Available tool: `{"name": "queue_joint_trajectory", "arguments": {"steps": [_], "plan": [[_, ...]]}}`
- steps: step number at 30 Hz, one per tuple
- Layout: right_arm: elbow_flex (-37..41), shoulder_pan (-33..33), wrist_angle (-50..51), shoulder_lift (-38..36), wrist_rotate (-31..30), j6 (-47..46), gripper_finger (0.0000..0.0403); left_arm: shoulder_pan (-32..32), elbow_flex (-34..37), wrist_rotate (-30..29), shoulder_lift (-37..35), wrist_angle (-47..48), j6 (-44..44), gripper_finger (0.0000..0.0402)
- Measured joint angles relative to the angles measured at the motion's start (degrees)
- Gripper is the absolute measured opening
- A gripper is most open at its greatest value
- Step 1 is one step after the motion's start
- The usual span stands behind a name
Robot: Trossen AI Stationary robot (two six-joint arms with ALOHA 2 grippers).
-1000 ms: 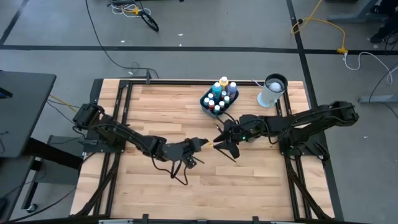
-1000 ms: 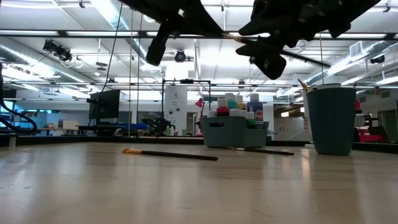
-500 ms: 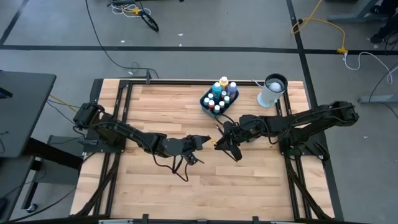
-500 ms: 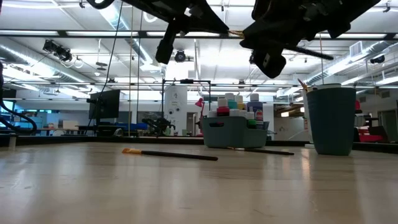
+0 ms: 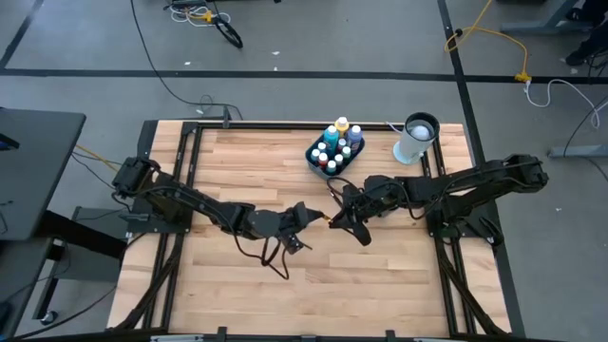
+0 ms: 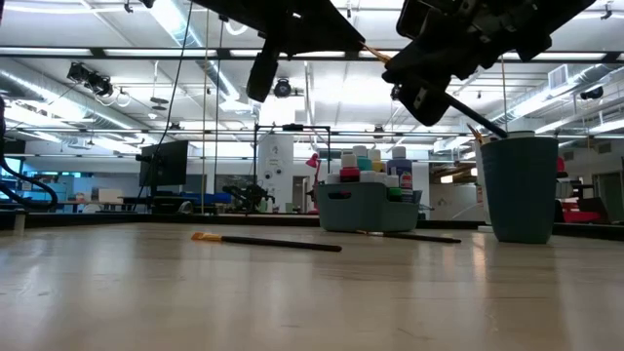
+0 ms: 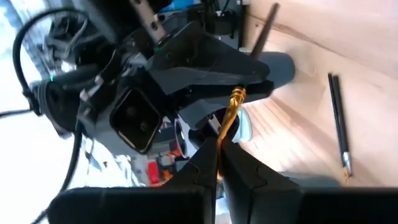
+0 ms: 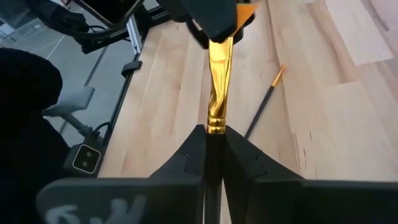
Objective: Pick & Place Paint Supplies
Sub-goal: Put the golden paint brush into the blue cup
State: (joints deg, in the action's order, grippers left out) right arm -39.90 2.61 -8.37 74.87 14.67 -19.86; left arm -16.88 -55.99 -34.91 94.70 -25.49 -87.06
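— Big workshop behind, strip lights overhead, pale wooden counter point(image 5: 285, 171) in front. Anything in the air?

— Yes: one brush point(image 8: 217, 87), held up over the counter's middle between both arms. Left pincer point(image 5: 306, 215) pinched on the bristle end, right pincer point(image 5: 344, 221) clamped on the dark handle just below the gold ferrule.

— A handover, then?

— Looks so, judging by two grips on one stick. Cannot tell whose grip is carrying it.

— Handling?

— Light, thin, stiff along its length, probably slick on the lacquered handle. Easy to pivot if pinched at one spot. Best taken on the handle near the ferrule, as the right one has it; bristles soft and worth sparing.

— Other supplies?

— Paint bottles point(image 5: 333, 144) standing packed in the dark caddy point(image 5: 316, 161) at the far side, right of centre. White cup point(image 5: 414, 139) further right of it. Two more brushes lying flat: one loose brush point(image 6: 268, 241) on open wood left of the caddy in the low view, a second brush point(image 6: 409, 236) just in front of the caddy.

— Risk?

— Tugging while both hold: could bend bristles or flick it loose.
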Motion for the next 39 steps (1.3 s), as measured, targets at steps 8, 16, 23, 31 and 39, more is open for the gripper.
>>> {"name": "queue_joint_trajectory", "arguments": {"steps": [8,16,23,31,39], "plan": [[-0.02,0.00,0.62,-0.04,-0.20,2.76,0.0028,-0.17,0.04,-1.56,0.00,-0.79,10.01,0.0030],[0.13,0.01,2.18,-1.64,-2.02,2.79,0.0028,-0.50,0.02,-7.02,-0.03,-2.72,19.51,0.0086],[0.13,1.29,7.83,-9.41,-9.98,7.61,0.0028,-1.50,-0.04,-7.53,-3.01,-2.96,32.85,0.0107],[0.11,6.42,18.43,-23.22,-33.48,17.32,0.0027,-1.11,-0.04,-7.90,-5.22,-2.33,39.94,0.0098],[8.96,10.65,17.10,-31.68,-51.51,16.28,0.0026,-1.10,-0.04,-8.12,-5.22,-2.25,43.18,0.0086]]}}
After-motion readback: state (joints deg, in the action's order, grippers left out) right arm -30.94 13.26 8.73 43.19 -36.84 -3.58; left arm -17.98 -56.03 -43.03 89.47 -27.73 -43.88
